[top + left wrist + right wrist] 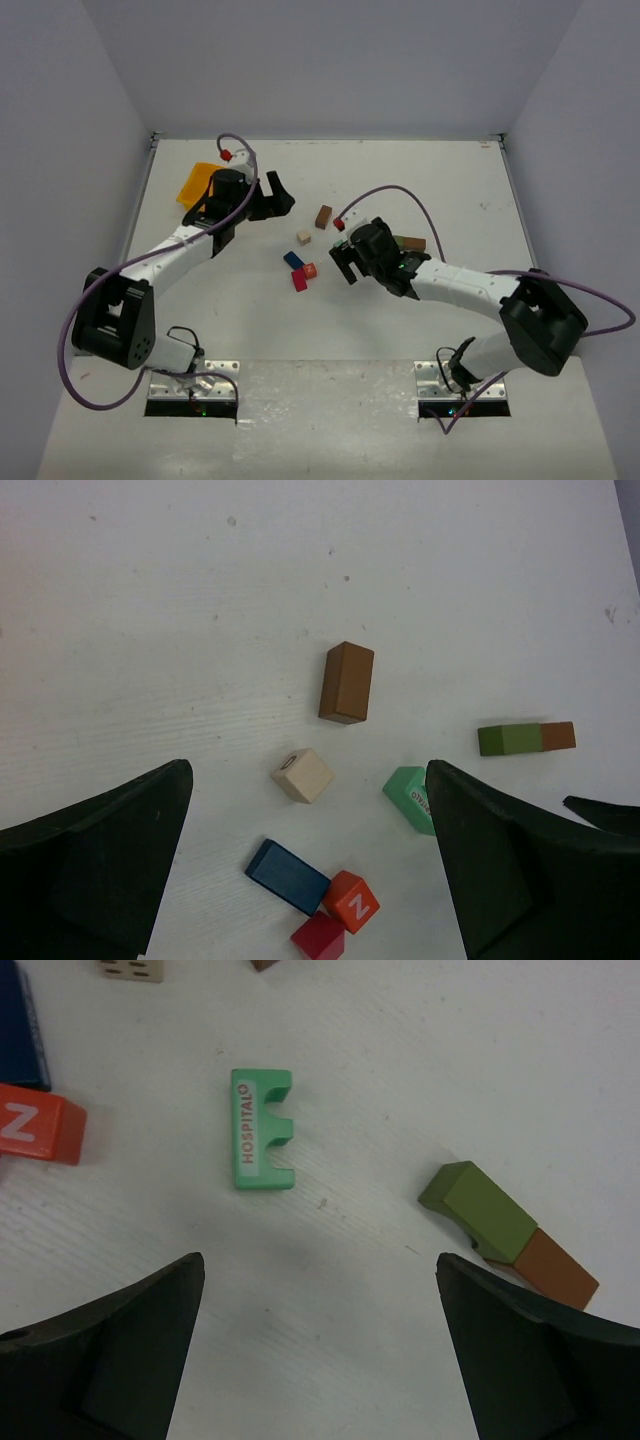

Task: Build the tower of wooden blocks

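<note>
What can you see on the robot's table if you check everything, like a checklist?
Surface: white table, a few small dark specks.
Job's things: brown block, tan cube, blue block, orange cube, red block, green block and olive block lie scattered mid-table; none stacked.
Clutter: yellow-orange tray at the far left, partly hidden by the left arm.
Jaws: wide open and empty on both the left gripper and the right gripper.
Cables: purple cables loop off both arms, clear of the blocks.
Surroundings: plain pale walls on three sides.
</note>
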`<state>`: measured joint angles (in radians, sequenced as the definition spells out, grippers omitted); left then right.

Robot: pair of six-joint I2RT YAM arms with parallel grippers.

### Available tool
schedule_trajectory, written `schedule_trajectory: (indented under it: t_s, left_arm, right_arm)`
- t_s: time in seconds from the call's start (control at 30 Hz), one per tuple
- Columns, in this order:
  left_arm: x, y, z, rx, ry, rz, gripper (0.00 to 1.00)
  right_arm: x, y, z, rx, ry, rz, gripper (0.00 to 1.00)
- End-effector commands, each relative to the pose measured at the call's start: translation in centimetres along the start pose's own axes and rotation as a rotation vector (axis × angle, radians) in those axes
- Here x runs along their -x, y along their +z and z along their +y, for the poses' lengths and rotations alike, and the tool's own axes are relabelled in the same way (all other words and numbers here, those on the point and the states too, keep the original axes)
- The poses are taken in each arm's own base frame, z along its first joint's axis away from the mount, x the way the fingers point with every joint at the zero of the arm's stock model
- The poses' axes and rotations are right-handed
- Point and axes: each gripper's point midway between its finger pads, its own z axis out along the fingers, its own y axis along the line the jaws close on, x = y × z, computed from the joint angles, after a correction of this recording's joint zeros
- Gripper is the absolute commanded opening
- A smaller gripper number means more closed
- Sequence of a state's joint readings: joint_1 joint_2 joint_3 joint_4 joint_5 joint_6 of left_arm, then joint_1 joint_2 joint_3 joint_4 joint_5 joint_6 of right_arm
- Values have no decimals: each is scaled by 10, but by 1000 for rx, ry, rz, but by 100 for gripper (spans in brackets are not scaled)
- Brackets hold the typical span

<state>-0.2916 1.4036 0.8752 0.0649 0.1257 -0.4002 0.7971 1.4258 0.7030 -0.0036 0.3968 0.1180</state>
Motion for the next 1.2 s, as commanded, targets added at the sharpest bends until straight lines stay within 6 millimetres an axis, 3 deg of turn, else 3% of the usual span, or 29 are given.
schedule_trajectory:
  t_s: [0.0,0.2,0.4,0.57,0.87,1.03,1.17]
  left_arm:
    - [3,18,-34,-127,106,25,100]
    - [-14,45,-41,-113,169,97,100]
    - [-30,82,-42,-89,316,196,100]
    - [-44,106,-40,-86,323,273,100]
    - [-71,120,-43,-59,361,343,100]
    - [-75,124,-31,12,359,362,100]
    - [-77,127,-38,-4,366,368,100]
  right_arm:
    - [6,-13,-21,-15,242,-53,99]
    - [-8,-33,-42,-52,349,-100,99]
    - [-18,-46,-46,-58,360,-133,99]
    - [-34,-48,-49,-77,359,-111,99]
    - [-55,-50,-55,-114,340,-85,99]
    - [-59,-53,-56,-122,348,-95,99]
    - [-61,-53,-57,-127,342,-95,99]
